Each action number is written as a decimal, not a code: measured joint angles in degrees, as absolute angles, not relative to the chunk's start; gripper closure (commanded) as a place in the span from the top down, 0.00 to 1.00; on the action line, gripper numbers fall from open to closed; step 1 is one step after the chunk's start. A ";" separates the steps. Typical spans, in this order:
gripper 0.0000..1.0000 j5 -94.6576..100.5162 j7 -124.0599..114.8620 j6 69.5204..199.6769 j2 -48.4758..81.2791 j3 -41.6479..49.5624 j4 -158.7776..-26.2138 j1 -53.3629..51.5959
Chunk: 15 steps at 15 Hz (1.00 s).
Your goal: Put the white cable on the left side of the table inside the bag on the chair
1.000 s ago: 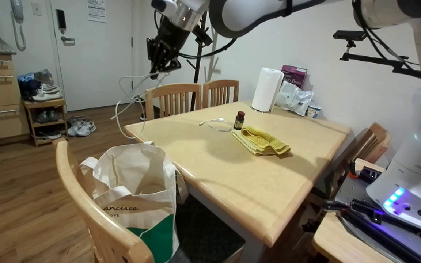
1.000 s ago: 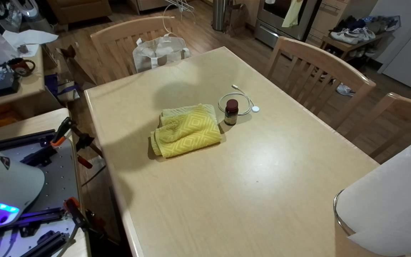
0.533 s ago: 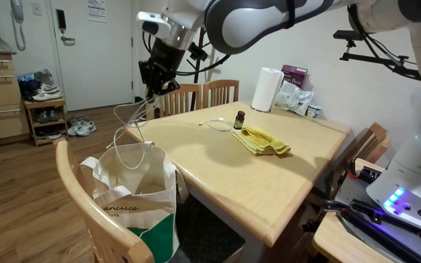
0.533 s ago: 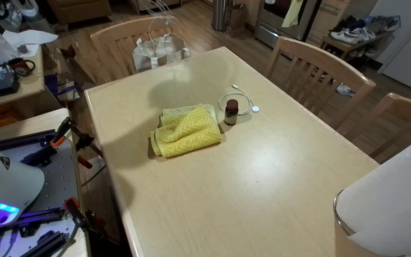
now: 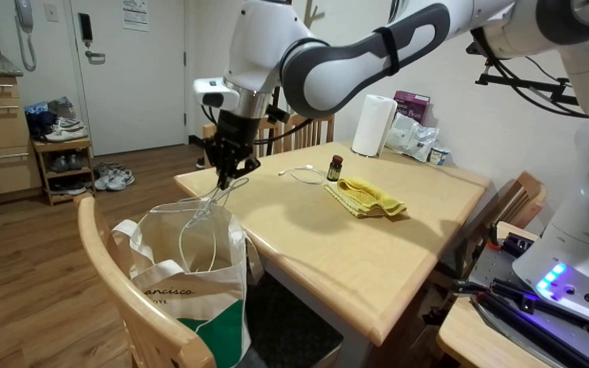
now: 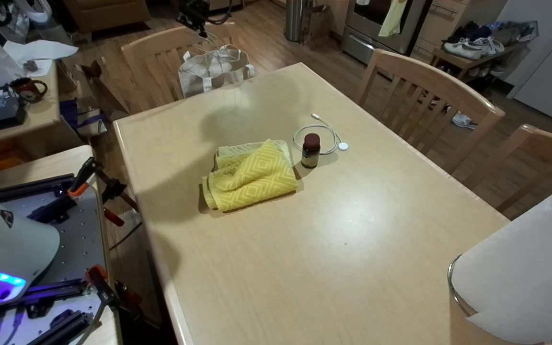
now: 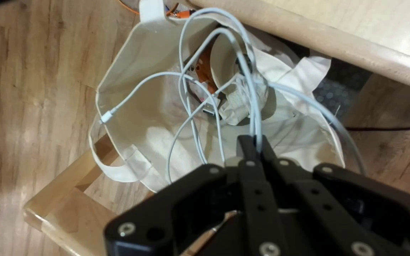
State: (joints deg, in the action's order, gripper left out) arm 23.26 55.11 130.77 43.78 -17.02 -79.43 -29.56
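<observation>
Gripper [image 7: 257,142] sits over the mouth of the bag [image 5: 202,301], fingers pinched together on strands of the white cable [image 7: 256,117]; cable hangs in loose loops below and beside the fingertips, lowest loop inside the bag, upper loops above its rim; plug end [image 7: 106,116] overlaps the bag's rim in the wrist view, contact unclear; bag stands on the chair [image 5: 166,327], beside the table [image 5: 325,255]; second cable [image 6: 343,146] lies coiled, well apart from the bag.

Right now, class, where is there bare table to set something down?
Bare: between the yellow cloth and paper towel roll, and from cloth to table edge beside the bag. Crowded: around the bottle, with coiled cord and cloth close by.
</observation>
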 measured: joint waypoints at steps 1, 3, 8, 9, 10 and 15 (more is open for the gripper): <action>0.03 22.74 56.26 130.66 44.05 -17.50 -79.79 -29.36; 0.03 21.37 58.84 129.44 44.39 -18.57 -80.53 -29.00; 0.03 18.16 66.21 120.00 44.53 -20.17 -81.21 -27.89; 0.03 17.96 67.72 117.49 44.54 -20.17 -81.21 -27.75; 0.03 17.94 69.24 115.42 44.55 -20.16 -81.22 -27.66; 0.03 18.23 79.54 111.50 44.57 -20.18 -80.96 -27.74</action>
State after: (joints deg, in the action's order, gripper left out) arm 18.23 79.54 111.50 44.57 -20.18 -80.96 -27.74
